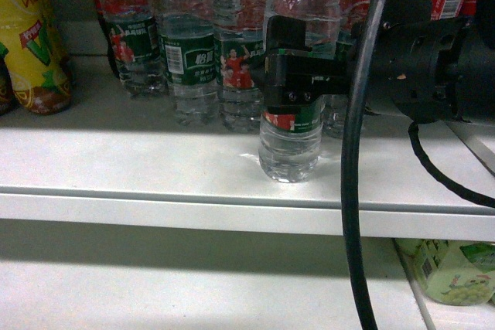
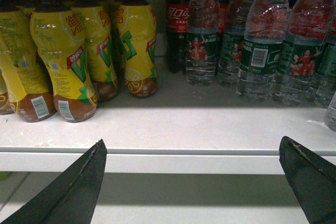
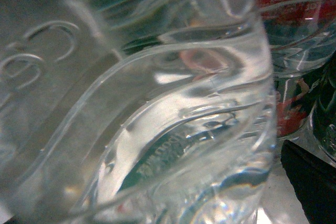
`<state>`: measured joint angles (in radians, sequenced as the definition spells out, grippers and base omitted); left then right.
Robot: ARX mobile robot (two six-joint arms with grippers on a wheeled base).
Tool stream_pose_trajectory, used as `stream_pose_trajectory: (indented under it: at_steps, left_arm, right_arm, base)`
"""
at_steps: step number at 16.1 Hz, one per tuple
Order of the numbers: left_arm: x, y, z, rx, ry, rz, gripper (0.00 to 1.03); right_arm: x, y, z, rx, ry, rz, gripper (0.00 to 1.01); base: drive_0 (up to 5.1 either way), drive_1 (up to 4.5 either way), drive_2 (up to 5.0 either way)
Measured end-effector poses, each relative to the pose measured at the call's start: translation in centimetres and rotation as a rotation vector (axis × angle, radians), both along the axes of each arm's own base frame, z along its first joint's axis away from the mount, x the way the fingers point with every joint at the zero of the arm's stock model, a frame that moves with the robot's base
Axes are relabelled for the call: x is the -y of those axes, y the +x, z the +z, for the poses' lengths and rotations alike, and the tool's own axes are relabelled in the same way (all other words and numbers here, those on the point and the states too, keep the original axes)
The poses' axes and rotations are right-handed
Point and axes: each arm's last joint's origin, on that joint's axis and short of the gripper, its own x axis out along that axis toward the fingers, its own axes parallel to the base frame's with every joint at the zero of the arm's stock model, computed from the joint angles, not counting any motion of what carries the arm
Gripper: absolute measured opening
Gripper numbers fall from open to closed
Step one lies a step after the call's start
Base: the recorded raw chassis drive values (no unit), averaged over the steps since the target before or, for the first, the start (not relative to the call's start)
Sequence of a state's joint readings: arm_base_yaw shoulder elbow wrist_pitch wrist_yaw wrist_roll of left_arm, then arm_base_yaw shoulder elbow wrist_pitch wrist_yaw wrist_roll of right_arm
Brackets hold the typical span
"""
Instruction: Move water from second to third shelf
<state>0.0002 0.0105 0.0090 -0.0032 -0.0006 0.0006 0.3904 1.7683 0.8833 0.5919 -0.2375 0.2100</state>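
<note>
One water bottle stands apart from its row, near the front edge of the shelf, base on the board, with the right claw closed around its labelled middle. The left claw hangs wide and empty before the shelf. Grasp looks made; next it likely needs lifting out clear of neighbouring bottles.

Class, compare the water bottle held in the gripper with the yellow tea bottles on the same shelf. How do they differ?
The water bottle is clear with a green label; the yellow tea bottles are wrapped in yellow. The right gripper clamps the water bottle near the shelf edge; the tea bottles stand ungripped. Both stand upright.
</note>
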Motion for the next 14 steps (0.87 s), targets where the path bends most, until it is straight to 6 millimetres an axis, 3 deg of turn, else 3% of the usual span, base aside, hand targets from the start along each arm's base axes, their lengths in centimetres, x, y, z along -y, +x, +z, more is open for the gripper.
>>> stream_pose_trajectory:
  at_steps: [6,11,14]
  left_arm:
    - [0.0,0.0,0.0,0.000,0.000,0.000,0.98]
    - [0.0,0.0,0.0,0.000,0.000,0.000,0.98]
    - [0.0,0.0,0.0,0.000,0.000,0.000,0.98]
  right_arm:
    - [-1.7,0.3,-0.6,0.033,-0.009,-0.043,0.95]
    - [-2.0,0.3,-0.7,0.070,-0.054,-0.050,0.52]
    - [-2.0,0.3,-0.7,0.083,-0.069,-0.048,0.44]
  base:
    - [0.0,0.00,0.0]
    - [0.0,0.00,0.0]
    - [0.0,0.00,0.0]
